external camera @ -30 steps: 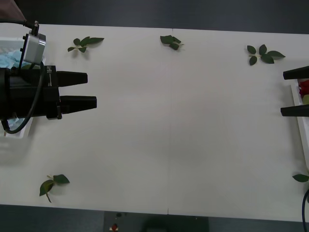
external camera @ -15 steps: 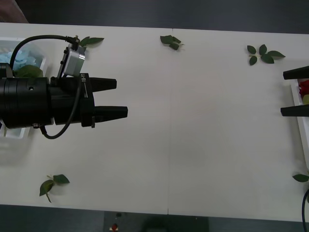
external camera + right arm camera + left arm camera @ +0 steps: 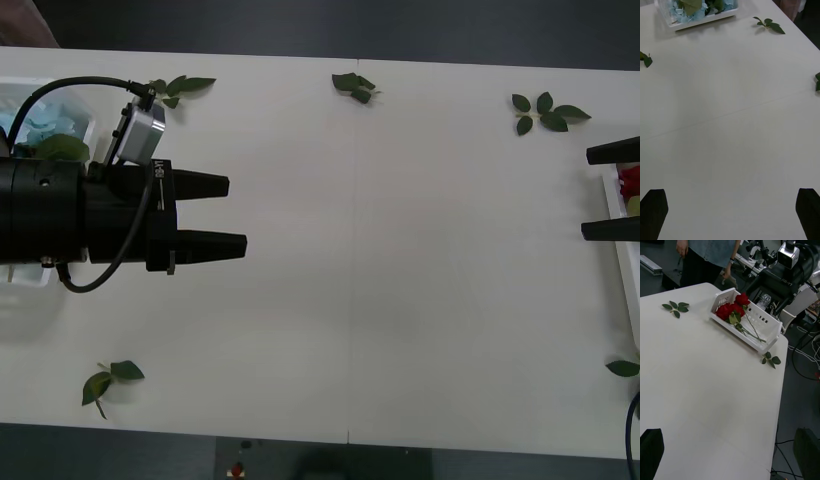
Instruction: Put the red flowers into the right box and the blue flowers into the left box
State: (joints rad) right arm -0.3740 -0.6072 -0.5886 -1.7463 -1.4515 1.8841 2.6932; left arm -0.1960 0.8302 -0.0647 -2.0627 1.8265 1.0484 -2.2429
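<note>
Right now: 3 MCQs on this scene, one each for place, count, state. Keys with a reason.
1. Where are the red flowers?
A. on the bare table
B. in the right box
C. in the left gripper

2. How many loose leaf sprigs lie on the table in the front view?
A. two
B. five
C. eight

3. How is the left gripper?
A. open, holding nothing
B. shut on a blue flower
C. shut on a sprig

Key:
1 B: the left wrist view shows the roses lying inside the white tray at the table's end.
2 B: three along the far edge, one near the front left, one at the right edge.
3 A: its two black fingers stand apart over bare table, with nothing between them; the blue flowers sit in the left box.
</note>
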